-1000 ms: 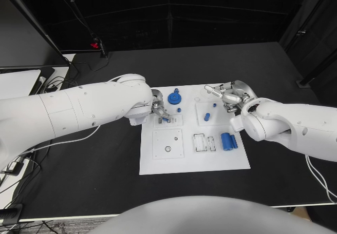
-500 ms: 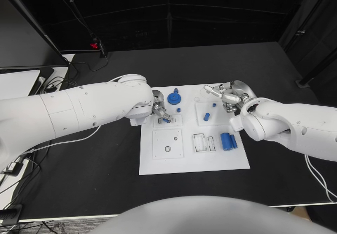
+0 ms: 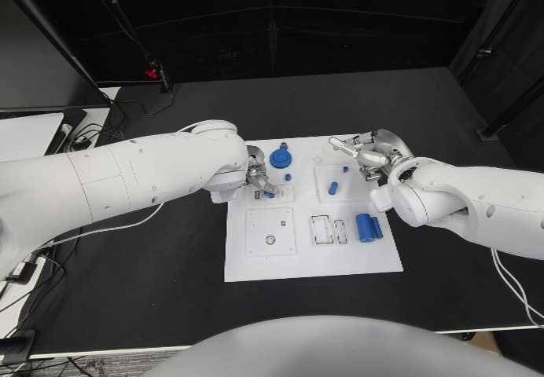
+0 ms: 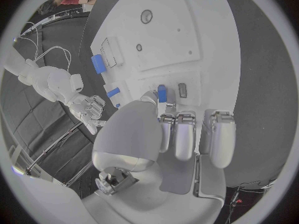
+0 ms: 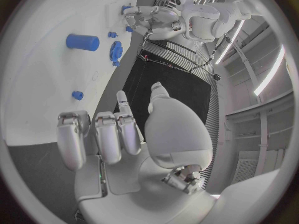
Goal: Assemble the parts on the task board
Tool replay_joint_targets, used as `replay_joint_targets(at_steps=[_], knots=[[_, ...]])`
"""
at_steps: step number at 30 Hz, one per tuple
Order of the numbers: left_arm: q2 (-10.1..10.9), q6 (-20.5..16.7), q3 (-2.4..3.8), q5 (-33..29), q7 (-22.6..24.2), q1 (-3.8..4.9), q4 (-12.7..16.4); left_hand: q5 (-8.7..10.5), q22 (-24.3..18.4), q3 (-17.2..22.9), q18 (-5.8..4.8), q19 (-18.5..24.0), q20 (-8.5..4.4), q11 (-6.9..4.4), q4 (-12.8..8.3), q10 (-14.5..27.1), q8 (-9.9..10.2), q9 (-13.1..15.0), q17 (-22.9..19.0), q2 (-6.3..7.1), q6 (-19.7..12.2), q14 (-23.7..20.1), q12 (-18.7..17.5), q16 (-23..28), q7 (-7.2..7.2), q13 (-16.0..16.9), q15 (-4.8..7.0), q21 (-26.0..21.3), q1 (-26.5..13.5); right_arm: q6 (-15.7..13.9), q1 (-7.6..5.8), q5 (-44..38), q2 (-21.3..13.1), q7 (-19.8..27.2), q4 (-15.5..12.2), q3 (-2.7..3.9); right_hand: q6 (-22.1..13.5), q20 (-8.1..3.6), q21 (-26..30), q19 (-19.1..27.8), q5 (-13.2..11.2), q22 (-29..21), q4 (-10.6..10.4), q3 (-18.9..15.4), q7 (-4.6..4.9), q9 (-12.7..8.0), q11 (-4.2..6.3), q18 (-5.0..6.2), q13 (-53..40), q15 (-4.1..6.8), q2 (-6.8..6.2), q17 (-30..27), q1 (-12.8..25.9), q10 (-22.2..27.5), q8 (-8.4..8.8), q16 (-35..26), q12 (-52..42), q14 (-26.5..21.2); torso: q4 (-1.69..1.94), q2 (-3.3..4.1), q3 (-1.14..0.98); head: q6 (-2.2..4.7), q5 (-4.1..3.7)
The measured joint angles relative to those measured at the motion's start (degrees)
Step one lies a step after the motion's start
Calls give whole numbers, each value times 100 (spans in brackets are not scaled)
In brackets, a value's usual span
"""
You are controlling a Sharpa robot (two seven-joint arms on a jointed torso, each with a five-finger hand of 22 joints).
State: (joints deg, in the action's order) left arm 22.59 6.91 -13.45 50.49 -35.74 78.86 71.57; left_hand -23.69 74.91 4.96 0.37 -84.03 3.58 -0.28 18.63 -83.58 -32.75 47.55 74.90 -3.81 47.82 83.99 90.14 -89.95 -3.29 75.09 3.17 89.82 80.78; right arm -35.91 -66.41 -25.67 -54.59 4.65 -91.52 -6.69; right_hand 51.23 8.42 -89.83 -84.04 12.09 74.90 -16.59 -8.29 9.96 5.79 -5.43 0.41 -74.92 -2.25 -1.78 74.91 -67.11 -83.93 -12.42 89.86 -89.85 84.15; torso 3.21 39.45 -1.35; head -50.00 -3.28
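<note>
The white task board (image 3: 312, 259) lies mid-table. My left hand (image 3: 257, 176) reaches over its far-left corner. Thumb and fingertip pinch a small blue part (image 4: 161, 92) that stands at a slot in the board, seen in the head view as the small blue part (image 3: 266, 194). My right hand (image 3: 369, 156) hovers over the board's far right corner, fingers apart, holding nothing. A blue gear (image 3: 281, 160), a small blue peg (image 3: 289, 177), a blue cylinder (image 3: 333, 188) and a blue block (image 3: 369, 226) rest on the board. The right wrist view shows the cylinder (image 5: 82, 42) and gear (image 5: 116, 50).
A square insert with holes (image 3: 271, 232) and narrow rectangular slots (image 3: 328, 230) take up the board's near half. A white device (image 3: 28, 133) and cables (image 3: 79, 133) lie at the table's left edge. Bare black table (image 3: 453, 259) surrounds the board.
My left hand's fingers have shifted very slightly at the small blue part. The right hand and the loose parts have not moved.
</note>
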Motion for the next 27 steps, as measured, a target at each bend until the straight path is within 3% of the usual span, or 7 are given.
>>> replay_joint_targets(at_steps=[20,27], knots=[[-22,45,8,-14,11,-2,-42,-15,0,16,0,0,0,-13,16,-13,0,0,4,-23,-14,0,1,0,-12,-3,0,0,-23,0,0,0,5,0,0,0,0,0,0,0,0,0,0,0,0,-1,0,0,0,0,0,0,0,0,0,0,0,0,2,0,-1,0,1],[-16,92,13,23,5,2,-22,-15,0,16,0,0,0,-12,15,-12,40,-27,4,-103,-43,0,17,0,-22,-3,0,0,-106,0,0,0,5,2,2,0,0,0,0,0,0,0,0,0,0,-1,0,1,0,0,0,-1,0,0,0,0,0,0,3,0,-2,0,-7]])
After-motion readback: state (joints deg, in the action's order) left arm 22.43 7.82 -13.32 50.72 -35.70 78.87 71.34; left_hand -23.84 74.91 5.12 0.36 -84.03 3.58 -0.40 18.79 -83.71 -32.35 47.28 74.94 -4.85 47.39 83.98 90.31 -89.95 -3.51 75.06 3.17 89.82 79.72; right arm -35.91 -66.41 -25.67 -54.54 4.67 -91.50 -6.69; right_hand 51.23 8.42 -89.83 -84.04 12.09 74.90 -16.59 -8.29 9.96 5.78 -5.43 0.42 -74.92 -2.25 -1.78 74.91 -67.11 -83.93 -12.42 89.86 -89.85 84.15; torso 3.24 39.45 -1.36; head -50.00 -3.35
